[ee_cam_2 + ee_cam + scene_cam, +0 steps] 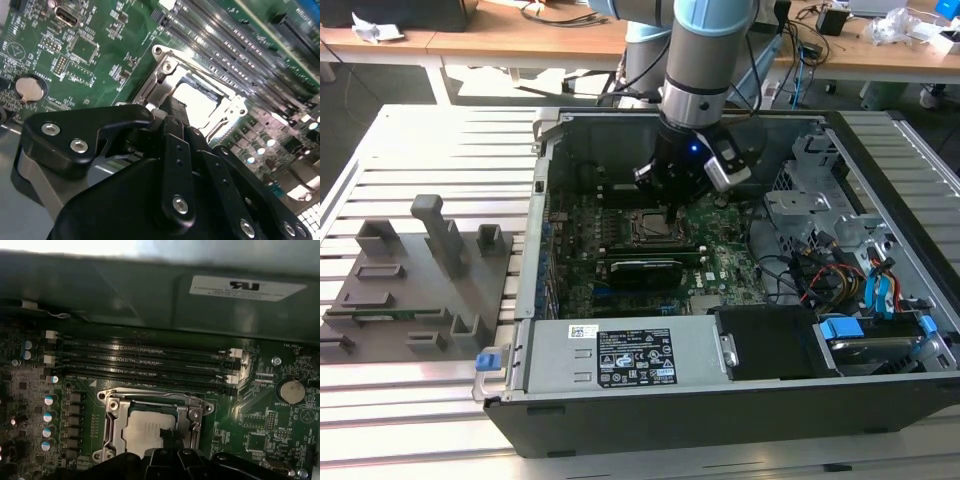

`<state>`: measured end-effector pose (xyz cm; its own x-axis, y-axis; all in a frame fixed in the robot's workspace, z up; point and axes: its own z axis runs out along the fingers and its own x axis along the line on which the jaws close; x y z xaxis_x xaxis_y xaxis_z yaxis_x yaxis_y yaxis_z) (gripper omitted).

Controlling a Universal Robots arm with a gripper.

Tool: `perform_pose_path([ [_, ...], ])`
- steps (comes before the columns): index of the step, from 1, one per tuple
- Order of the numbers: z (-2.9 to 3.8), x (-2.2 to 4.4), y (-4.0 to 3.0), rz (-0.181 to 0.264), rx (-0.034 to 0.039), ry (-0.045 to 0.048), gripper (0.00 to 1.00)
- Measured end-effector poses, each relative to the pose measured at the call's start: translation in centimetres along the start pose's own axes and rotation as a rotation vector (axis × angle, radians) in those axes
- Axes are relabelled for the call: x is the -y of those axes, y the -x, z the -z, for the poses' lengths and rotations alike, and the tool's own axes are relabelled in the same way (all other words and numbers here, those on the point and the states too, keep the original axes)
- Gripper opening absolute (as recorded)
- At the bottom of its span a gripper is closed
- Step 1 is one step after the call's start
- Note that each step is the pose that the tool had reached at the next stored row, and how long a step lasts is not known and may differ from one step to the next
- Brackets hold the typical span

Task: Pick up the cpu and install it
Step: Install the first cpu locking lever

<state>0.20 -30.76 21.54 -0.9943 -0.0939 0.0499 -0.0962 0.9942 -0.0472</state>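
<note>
The cpu (145, 429), a pale silvery square chip, lies flat inside the metal-rimmed socket frame (112, 415) on the green motherboard. In the second wrist view the cpu (197, 102) shows as a bright patch within the socket frame (165, 67). My gripper (167, 436) is right over the chip, its black tip at the chip's edge nearest the camera. In the second wrist view the gripper (174, 107) reaches down to the socket's rim. The exterior view has the gripper (668, 212) low inside the open computer case (520, 300), directly above the socket (645, 228).
Memory slots (145, 360) run just beyond the socket, and a coin battery (291, 390) sits to one side. In the exterior view, drive cages and cables (840, 280) crowd the case's right. Grey fixture blocks (420, 270) stand on the slatted table at the left.
</note>
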Motion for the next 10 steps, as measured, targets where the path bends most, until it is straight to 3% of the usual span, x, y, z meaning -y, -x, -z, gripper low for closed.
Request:
perform_pose_path([
  [10, 1.55, 1.19, -0.19, 0.000, 0.0002, 0.0002, 0.11],
])
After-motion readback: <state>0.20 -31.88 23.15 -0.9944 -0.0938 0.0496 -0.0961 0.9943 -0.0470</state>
